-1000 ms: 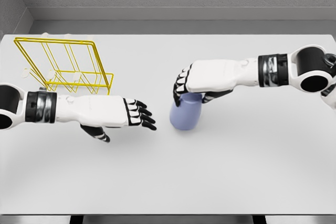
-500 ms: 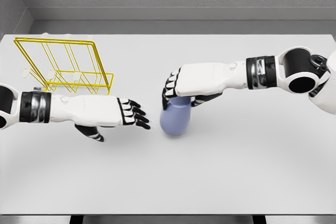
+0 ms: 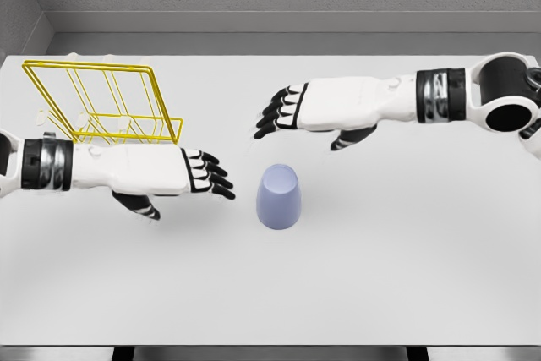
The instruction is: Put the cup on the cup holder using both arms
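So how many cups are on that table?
1. A single purple cup sits on the white table, near the middle, between the left hand and the right hand. The yellow wire rack at the back left shows none.

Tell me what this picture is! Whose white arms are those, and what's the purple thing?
Those are a robot's two arms, drawn by a computer simulation. The camera sits on the robot's head, looking down at a white table. The purple thing is a cup, standing upside down in the middle. Nobody is holding it: the right hand hovers just behind it with fingers spread, and the left hand waits open beside it. The yellow wire frame at the back left is the cup holder, where the cup should go.
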`<action>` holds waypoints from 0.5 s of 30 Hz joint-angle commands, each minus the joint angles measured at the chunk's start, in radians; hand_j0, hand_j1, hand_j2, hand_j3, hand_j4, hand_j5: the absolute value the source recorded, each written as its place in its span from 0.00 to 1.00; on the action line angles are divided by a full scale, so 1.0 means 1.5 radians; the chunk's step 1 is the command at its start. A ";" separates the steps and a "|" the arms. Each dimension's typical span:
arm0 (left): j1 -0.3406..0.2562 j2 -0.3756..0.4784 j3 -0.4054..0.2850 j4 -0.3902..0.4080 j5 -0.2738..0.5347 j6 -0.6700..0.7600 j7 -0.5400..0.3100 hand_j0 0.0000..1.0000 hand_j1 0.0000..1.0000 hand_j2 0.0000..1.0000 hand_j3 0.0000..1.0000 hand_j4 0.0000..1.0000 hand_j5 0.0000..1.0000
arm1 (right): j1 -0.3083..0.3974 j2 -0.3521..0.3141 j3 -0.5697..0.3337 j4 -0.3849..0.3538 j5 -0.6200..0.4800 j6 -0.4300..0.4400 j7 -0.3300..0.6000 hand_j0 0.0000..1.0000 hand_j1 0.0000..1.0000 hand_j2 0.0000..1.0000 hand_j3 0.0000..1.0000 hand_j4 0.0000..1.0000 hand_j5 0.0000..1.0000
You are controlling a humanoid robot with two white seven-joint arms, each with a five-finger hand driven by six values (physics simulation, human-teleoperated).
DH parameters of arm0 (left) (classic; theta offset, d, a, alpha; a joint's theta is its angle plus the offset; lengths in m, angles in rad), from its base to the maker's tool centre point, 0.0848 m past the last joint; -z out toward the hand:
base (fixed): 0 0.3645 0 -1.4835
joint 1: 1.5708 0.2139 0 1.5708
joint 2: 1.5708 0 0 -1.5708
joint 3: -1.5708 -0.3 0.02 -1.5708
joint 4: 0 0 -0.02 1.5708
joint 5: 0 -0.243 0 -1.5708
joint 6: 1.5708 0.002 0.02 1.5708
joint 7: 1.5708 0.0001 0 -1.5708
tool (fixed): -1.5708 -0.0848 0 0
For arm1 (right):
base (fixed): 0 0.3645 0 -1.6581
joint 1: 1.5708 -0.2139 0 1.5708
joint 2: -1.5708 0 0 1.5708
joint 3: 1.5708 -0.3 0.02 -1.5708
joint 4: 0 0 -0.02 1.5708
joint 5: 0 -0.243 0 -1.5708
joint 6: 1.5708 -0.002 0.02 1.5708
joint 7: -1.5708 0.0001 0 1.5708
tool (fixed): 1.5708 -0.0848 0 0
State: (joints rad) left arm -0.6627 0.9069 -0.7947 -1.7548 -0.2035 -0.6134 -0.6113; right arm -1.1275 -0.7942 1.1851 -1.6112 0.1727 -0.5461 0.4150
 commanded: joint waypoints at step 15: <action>-0.104 -0.207 -0.073 0.038 -0.009 0.002 0.005 1.00 1.00 1.00 1.00 1.00 1.00 | -0.003 -0.180 -0.024 0.046 -0.004 -0.002 -0.035 1.00 1.00 1.00 1.00 1.00 1.00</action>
State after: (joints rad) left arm -0.8283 0.6452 -0.8798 -1.7245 -0.2139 -0.6129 -0.6025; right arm -1.1228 -1.0073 1.1533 -1.5537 0.1737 -0.5513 0.3634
